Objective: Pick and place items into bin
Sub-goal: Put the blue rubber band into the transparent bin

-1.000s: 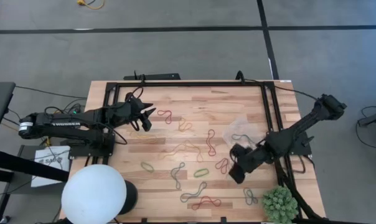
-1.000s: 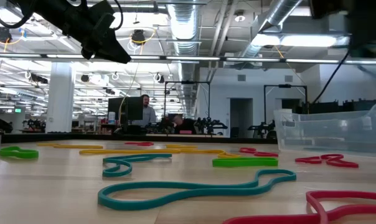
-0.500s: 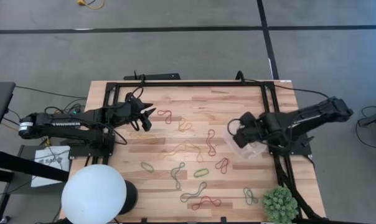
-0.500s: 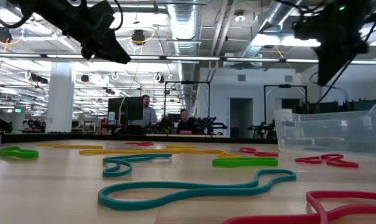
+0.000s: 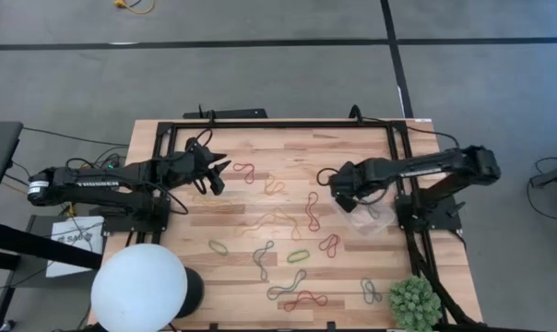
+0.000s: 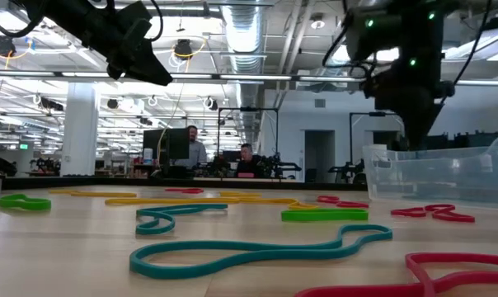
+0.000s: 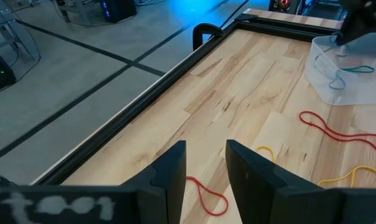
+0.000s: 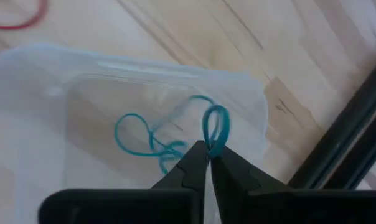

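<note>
A: Rubber bands — which way do they run, and where are they?

B: Most lie flat on the bench (image 5: 352, 138), spread from its middle toward the near edge. A red figure-eight band (image 5: 313, 211) at the centre has its long axis running from far edge to near edge; the long yellow band (image 5: 271, 219) beside it stretches across, left to right. A red one (image 5: 244, 171) lies just in front of the left gripper (image 5: 221, 171).

A: How many?

B: From above I count roughly a dozen on the wood: about four red, a few green or teal, a couple yellow-orange, some grey. A few are too thin to be sure of. Inside the clear bin (image 8: 70, 74) there is one teal band (image 8: 141, 144) on the floor.

A: And the right arm?

B: It reaches from the right edge in over the bench, its wrist bent down, so the right gripper (image 8: 208, 155) hangs over the bin, which sits near the right rail. Its fingers meet, pinching a small teal loop (image 8: 216, 129) that stands upright from the tips.

A: The left arm?

B: It is stretched level over the bench's far left part, fingers (image 7: 169, 168) apart and empty.
</note>
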You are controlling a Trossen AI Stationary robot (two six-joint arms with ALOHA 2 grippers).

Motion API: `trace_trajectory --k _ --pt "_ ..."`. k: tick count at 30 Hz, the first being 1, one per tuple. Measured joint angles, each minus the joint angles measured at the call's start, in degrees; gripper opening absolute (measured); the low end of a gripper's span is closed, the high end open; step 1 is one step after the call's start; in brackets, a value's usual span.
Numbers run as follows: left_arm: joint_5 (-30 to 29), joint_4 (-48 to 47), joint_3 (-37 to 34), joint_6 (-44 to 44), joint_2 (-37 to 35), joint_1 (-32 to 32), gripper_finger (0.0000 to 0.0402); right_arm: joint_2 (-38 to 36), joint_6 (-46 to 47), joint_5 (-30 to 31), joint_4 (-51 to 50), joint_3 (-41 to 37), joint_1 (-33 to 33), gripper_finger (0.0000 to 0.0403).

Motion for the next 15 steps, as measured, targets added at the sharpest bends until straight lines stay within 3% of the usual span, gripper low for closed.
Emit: trace_trajectory --k 9,15 --pt "0.04 -1.02 0.00 -0.55 0.00 0.00 0.0104 5.35 -4.59 -3.75 0.02 0.00 -0.84 0.0095" --pt "0.09 -0.75 0.00 -1.97 0.00 0.00 0.0104 5.36 -5.54 -8.19 -2.93 2.00 -0.85 0.0110"
